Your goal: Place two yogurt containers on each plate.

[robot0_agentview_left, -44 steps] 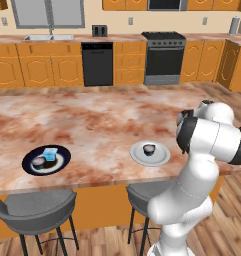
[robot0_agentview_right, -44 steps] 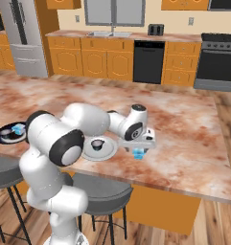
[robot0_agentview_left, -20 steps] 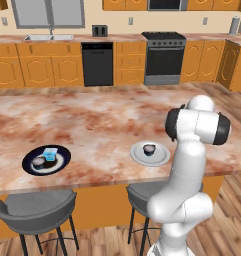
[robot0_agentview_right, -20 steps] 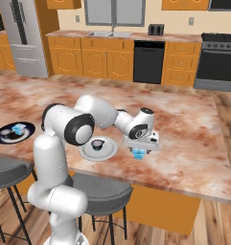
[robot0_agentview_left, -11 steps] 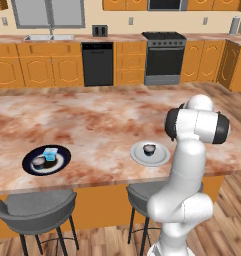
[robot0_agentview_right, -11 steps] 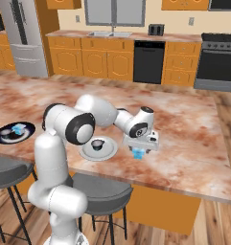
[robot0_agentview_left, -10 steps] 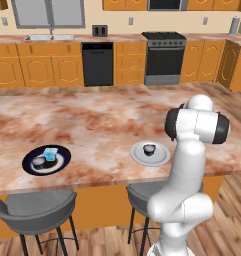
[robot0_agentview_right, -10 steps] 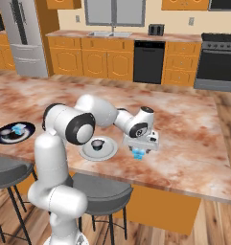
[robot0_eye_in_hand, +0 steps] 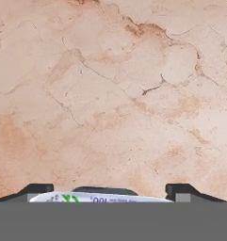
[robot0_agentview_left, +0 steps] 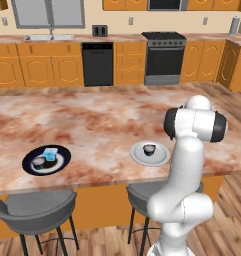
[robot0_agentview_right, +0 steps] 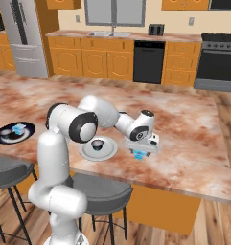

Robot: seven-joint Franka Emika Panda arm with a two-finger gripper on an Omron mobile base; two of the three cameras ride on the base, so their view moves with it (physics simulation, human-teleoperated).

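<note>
The white arm rises from its base, bends at a dark shoulder joint and reaches forward and low. Its wrist turns the pincer (robot0_agentview_right: 143, 153) straight downward. In the hand view the 2 dark fingertips (robot0_eye_in_hand: 37, 189) stand wide apart, each against a side of a pale blue yogurt container (robot0_agentview_right: 141, 154).

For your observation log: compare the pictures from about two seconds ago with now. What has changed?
The white arm swung its elbow up and over the light grey plate, and the tool settled low around the pale blue yogurt cup on the marble counter. Both plates and their cups stayed put.
</note>
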